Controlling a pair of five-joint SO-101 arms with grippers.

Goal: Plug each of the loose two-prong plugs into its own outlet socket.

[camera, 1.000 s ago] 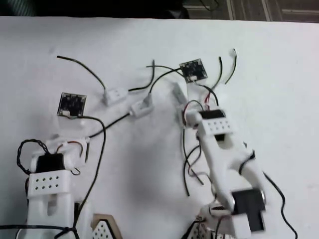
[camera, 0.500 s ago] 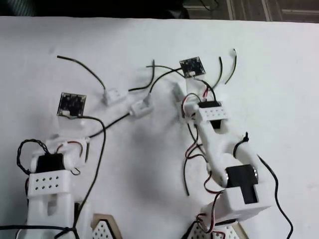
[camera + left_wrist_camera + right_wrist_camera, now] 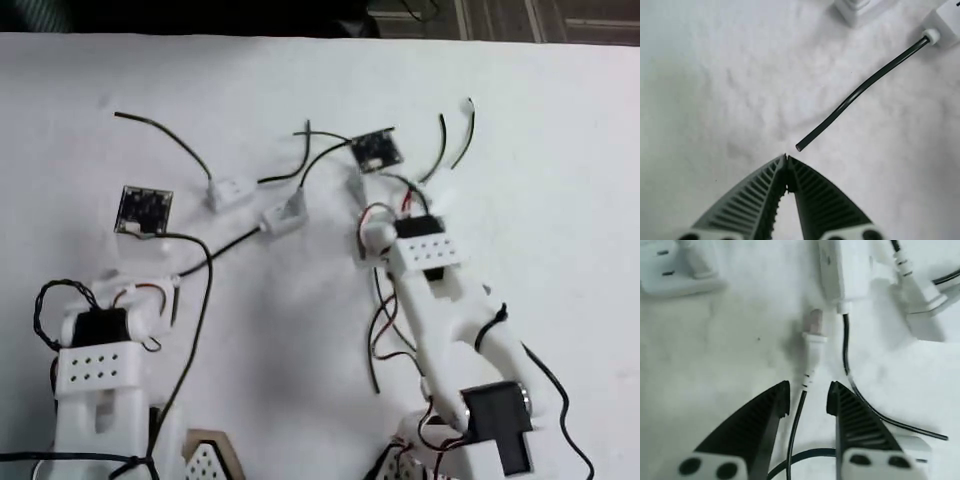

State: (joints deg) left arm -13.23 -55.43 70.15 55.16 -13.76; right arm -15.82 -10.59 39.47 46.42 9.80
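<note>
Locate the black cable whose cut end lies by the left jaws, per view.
High: cable runs from beside the left gripper to a white plug.
Left wrist: cable ends just past the shut jaws' tips.
Right wrist: another plug lies ahead of the open jaws.
Landmark: the white plug.

I can read no text, number, label or sign in any of my views. Any markings on the left dark board (image 3: pixel 146 210) and the middle dark board (image 3: pixel 376 150) are too small to read. The white plug (image 3: pixel 812 342) shows no legible print.
</note>
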